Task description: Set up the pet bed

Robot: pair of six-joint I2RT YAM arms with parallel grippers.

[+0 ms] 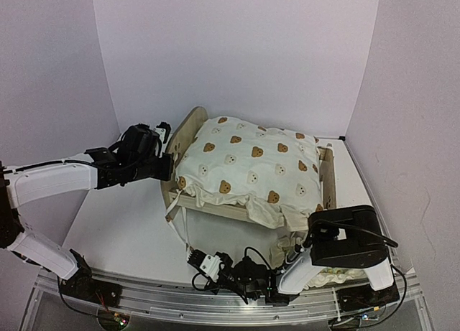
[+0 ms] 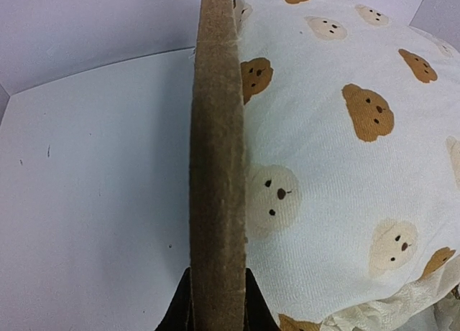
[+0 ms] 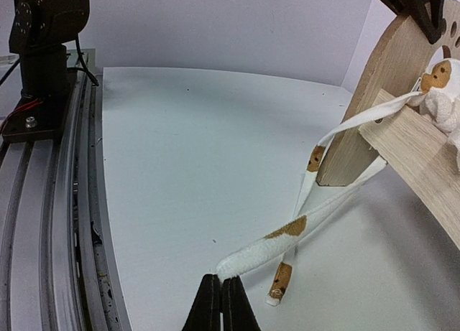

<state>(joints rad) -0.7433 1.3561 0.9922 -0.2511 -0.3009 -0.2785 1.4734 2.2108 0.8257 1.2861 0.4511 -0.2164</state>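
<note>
The bed [image 1: 215, 207] sits mid-table, long axis left to right, its headboard [image 2: 215, 166] clamped by the left gripper [image 1: 165, 132], while the right gripper [image 3: 221, 281] pinches a cushion tie [image 3: 287, 234] trailing forward from the headboard-end post [image 3: 345, 159].

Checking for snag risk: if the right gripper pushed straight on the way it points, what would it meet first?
The cushion's cream tie strap: its end lies right at the tips of the shut right gripper, touching or nearly so. Beyond it is bare table. The pet bed leg stands off to the right.
</note>
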